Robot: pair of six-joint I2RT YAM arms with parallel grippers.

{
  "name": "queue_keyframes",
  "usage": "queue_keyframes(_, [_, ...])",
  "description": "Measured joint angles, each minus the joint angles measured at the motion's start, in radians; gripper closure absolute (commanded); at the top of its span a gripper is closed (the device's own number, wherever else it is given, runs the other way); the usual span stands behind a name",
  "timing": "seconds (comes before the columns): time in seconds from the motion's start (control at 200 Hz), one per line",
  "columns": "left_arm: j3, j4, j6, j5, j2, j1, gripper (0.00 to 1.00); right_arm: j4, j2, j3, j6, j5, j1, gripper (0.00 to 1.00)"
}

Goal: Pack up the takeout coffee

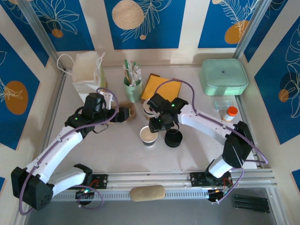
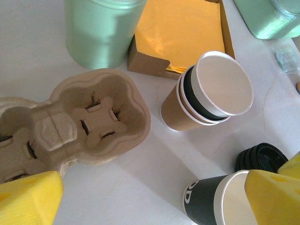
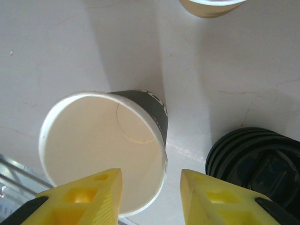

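The takeout coffee cup (image 1: 148, 136) stands upright and lidless on the white table, white inside with a dark band below its rim (image 3: 101, 150). My right gripper (image 1: 157, 127) hangs just above it, open (image 3: 151, 194). Its left finger (image 3: 89, 199) is over the cup's mouth and its right finger (image 3: 220, 199) is outside the wall, neither pressing the rim. A stack of black lids (image 3: 260, 159) sits right beside the cup (image 1: 173, 138). My left gripper (image 1: 123, 114) is open and empty (image 2: 154, 208) next to the pulp carrier (image 2: 79, 119); the cup (image 2: 211, 201) is by its right finger.
A stack of spare cups (image 1: 149, 110) stands behind the coffee cup (image 2: 206, 93). A mint cup of utensils (image 1: 132, 86), an orange napkin box (image 1: 164, 86), a white paper bag (image 1: 89, 75), a mint container (image 1: 224, 76) and an orange-capped bottle (image 1: 230, 112) line the back and right.
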Motion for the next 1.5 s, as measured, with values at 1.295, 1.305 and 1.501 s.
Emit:
queue_keyframes(1.295, [0.004, 0.000, -0.009, 0.001, 0.000, -0.024, 0.01, 0.042, -0.008, -0.249, -0.035, -0.075, -0.143, 0.59])
queue_keyframes(1.305, [0.004, 0.000, -0.009, 0.001, 0.000, -0.024, 0.01, 0.042, -0.008, -0.249, -0.035, -0.075, -0.143, 0.59])
queue_keyframes(1.501, [0.004, 0.000, -0.016, 0.001, 0.000, -0.026, 0.01, 0.050, 0.005, -0.249, -0.040, -0.072, -0.145, 0.60])
